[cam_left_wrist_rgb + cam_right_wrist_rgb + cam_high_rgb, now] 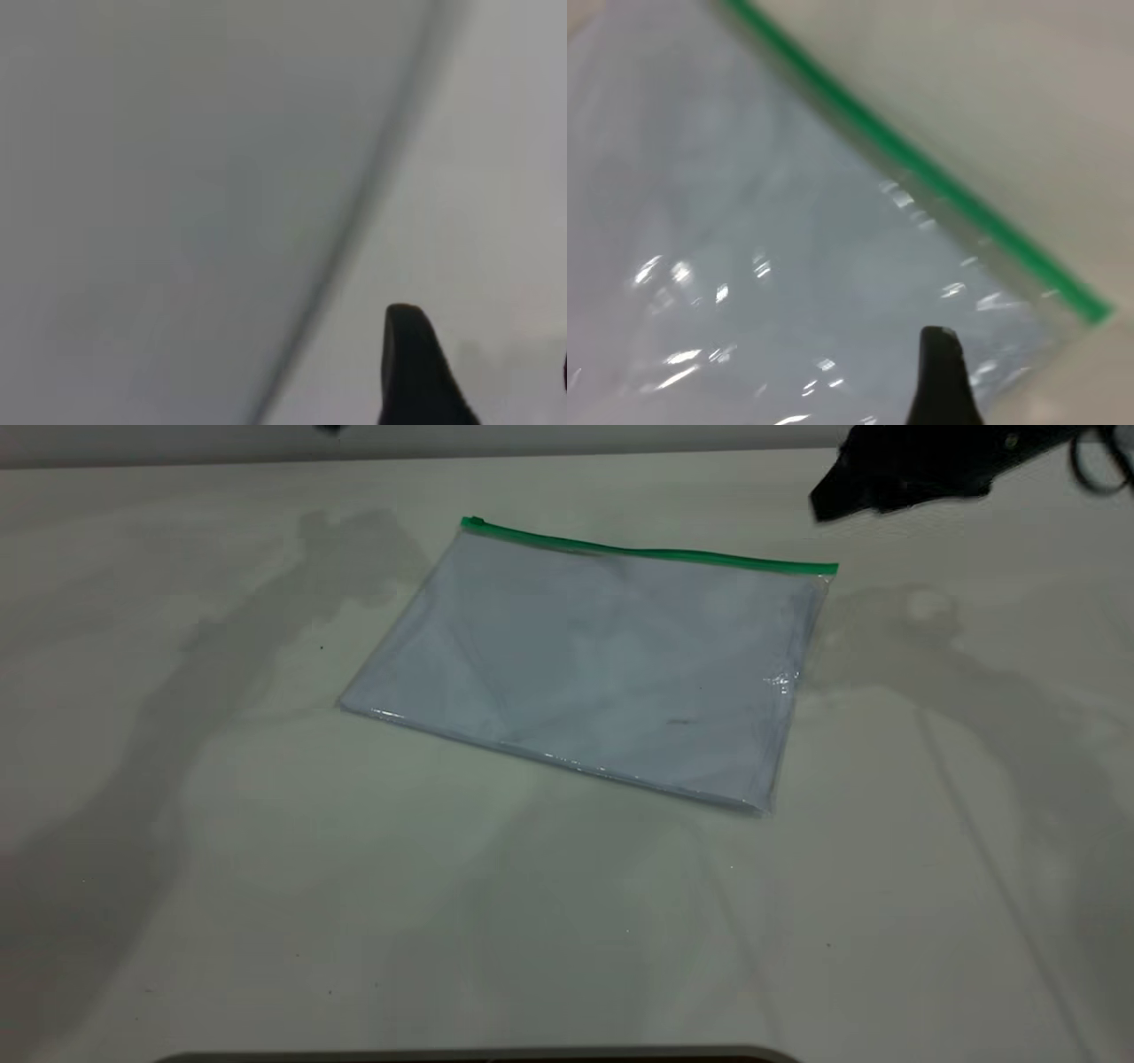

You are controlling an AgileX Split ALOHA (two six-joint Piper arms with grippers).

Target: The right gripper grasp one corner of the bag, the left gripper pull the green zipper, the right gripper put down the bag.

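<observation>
The bag (602, 664) lies flat on the white table (221, 886), clear, with pale sheets inside. The green zipper (656, 553) runs along its far edge, with the slider tab (472, 522) at the left end. My right gripper (828, 500) hovers above the table just beyond the bag's far right corner and holds nothing. In the right wrist view one black finger (943, 381) stands over the bag (744, 221) near the zipper's (921, 168) end, and the other is out of frame. My left gripper (485, 341) is open and empty over bare table, away from the bag.
The table's far edge meets a wall along the top of the exterior view. A dark rim (478, 1056) shows at the near edge. Arm shadows fall to the left and right of the bag.
</observation>
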